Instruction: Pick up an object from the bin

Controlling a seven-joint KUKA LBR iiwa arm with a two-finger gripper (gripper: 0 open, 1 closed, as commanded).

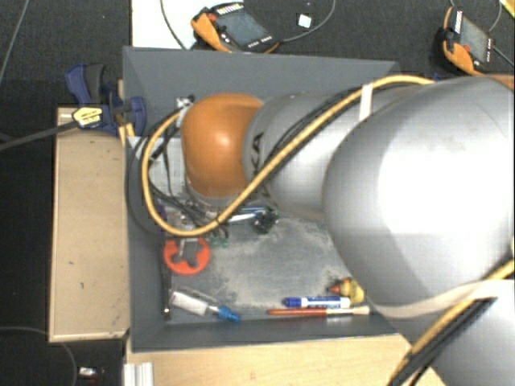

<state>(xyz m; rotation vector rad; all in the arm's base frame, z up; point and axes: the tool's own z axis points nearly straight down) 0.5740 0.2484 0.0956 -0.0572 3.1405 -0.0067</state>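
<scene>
My gripper [190, 249] hangs under the arm's orange cover at the bin's left side, low over an orange-red ring-shaped thing [175, 257] that lies flat on the floor. The gripper's tip reaches down into the ring's middle. A white marker with a blue cap [201, 304] lies just in front of the ring, along the bin's near wall. A small blue thing [251, 212] and a dark thing [264, 224] lie to the gripper's right, partly under the arm.
Along the near wall to the right lie a blue-and-white marker [316, 302], a thin red pencil [314, 312] and a small yellow-and-red thing [342, 286]. The arm covers the bin's back and right. Cables loop round the wrist close to the left wall.
</scene>
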